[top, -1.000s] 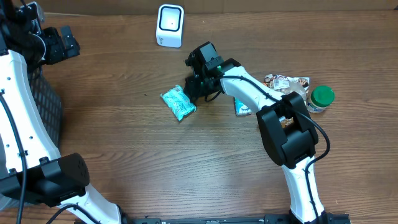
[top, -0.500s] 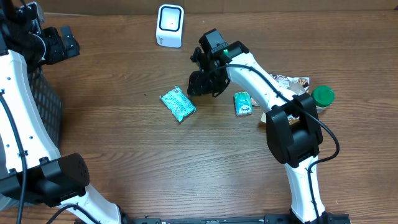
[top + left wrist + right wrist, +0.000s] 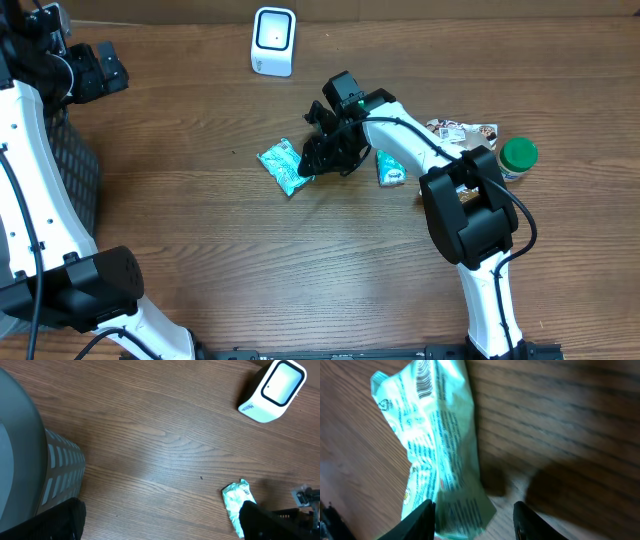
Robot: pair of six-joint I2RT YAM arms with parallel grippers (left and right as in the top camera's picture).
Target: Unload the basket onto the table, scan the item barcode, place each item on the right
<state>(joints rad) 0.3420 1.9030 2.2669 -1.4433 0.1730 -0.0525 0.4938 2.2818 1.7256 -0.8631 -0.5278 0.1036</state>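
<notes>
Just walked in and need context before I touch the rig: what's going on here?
The right gripper is down at one end of the teal packet, which lies flat on the table. Its jaws are open and not closed on the packet. The white scanner stands at the far edge, well away from the packet, so nothing has been scanned yet. The left gripper hangs open by the basket, holding nothing.
</notes>
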